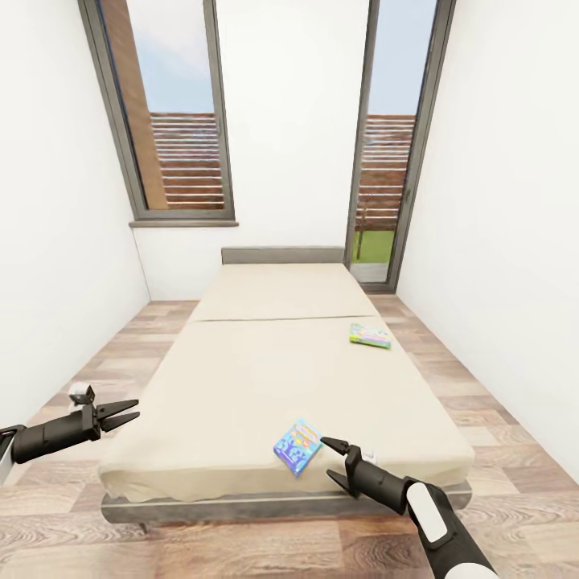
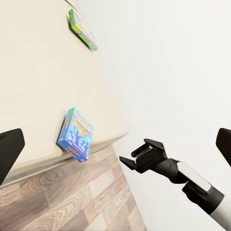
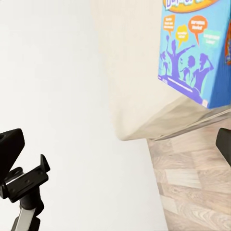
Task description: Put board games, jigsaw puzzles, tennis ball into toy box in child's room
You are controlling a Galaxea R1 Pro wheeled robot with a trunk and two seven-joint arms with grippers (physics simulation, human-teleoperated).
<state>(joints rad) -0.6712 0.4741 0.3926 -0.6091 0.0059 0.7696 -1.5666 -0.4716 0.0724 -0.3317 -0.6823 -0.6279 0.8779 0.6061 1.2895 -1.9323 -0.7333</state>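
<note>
Since the blue game (image 1: 297,445) lies at the bed (image 1: 241,386) foot edge, just beside my right gripper (image 1: 331,460), jaws spread, a clumsy nudge could tip it onto the floor (image 1: 241,547).

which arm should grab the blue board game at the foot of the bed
Right. The right gripper hangs open just beside the blue board game near the bed edge, fingers aimed its way. The left gripper, also open, sits off the bed's near left corner, much farther away.
</note>
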